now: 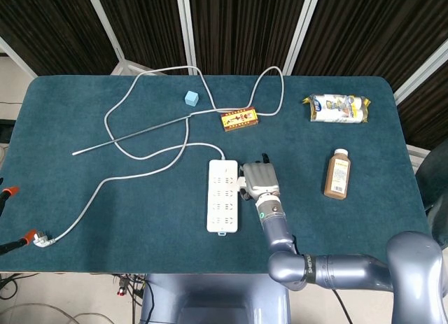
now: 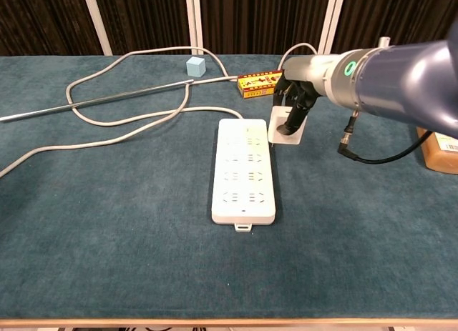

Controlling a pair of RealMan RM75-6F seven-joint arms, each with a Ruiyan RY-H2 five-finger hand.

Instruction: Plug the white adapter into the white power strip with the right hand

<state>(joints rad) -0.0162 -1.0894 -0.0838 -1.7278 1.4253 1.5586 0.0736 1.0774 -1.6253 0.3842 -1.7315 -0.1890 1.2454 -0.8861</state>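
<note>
The white power strip [image 1: 222, 196] [image 2: 243, 170] lies flat at mid-table, its grey cable running off to the back left. My right hand [image 1: 257, 178] [image 2: 295, 102] holds the white adapter [image 2: 284, 129] [image 1: 244, 184] just above the cloth, beside the strip's far right edge. In the chest view the adapter's prongs point toward the strip, near its far sockets. The fingers wrap the adapter from above and hide most of it in the head view. The left hand shows at the left edge of the head view.
A yellow-red box [image 1: 239, 119] [image 2: 261, 84], a small blue cube [image 1: 191, 98] [image 2: 195, 66] and a thin metal rod [image 1: 133, 134] lie behind the strip. A brown bottle [image 1: 337, 173] and a snack packet [image 1: 339, 108] are at the right.
</note>
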